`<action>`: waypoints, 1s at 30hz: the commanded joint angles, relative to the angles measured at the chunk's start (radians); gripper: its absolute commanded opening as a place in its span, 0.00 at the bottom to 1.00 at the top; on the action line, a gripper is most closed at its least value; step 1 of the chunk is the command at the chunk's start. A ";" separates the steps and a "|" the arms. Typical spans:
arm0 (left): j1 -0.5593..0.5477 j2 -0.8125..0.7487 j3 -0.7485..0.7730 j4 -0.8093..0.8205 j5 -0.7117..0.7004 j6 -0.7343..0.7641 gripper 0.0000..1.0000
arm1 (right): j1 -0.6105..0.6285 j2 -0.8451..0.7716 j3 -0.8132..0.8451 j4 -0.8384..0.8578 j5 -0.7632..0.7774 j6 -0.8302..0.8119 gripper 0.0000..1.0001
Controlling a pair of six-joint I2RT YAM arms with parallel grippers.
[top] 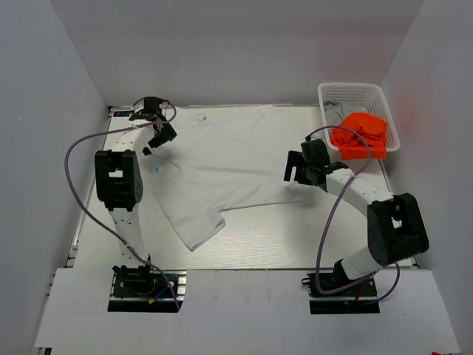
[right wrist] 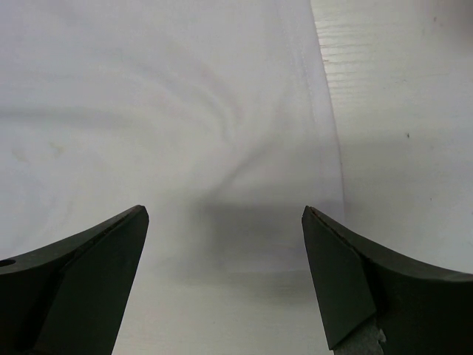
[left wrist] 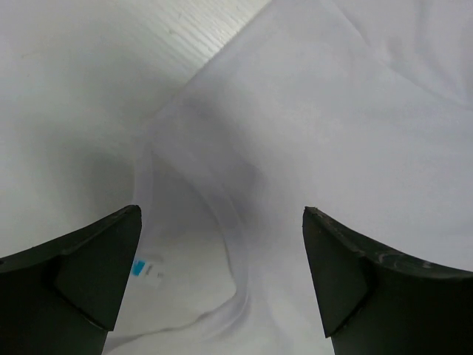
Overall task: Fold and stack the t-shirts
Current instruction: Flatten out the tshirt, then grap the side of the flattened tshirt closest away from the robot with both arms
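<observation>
Only from above we see the orange shirt (top: 360, 133) in the basket (top: 355, 90); wrist views show just white shirt (left wrist: 332, 111) under left claw (left wrist: 222, 214) and right claw (right wrist: 225, 211) (both gaping, empty).

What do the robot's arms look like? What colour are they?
Both the left arm and the right arm are white tubes joined by chunky black blocks, standing on black bases. A thin purple cable loops loosely beside each one. At each tip sit two black, wedge-shaped jaws.

Spread-jawed left end effector (left wrist: 222, 277) hovers over the white t-shirt's (left wrist: 332, 126) collar.
</observation>
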 commanded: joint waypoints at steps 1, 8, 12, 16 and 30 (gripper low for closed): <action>-0.023 -0.290 -0.191 -0.062 0.079 -0.009 1.00 | -0.004 -0.096 -0.047 0.044 0.051 0.070 0.90; -0.128 -0.625 -0.701 0.095 0.388 0.018 1.00 | -0.020 -0.202 -0.143 0.066 0.065 0.210 0.90; -0.233 -0.828 -0.935 0.071 0.479 -0.026 1.00 | -0.028 -0.234 -0.191 0.078 0.034 0.221 0.90; -0.303 -1.004 -1.046 -0.040 0.450 -0.118 1.00 | -0.036 -0.251 -0.202 0.116 -0.024 0.174 0.90; -0.420 -1.018 -1.187 -0.169 0.507 -0.184 0.86 | -0.067 -0.233 -0.242 0.112 -0.029 0.167 0.90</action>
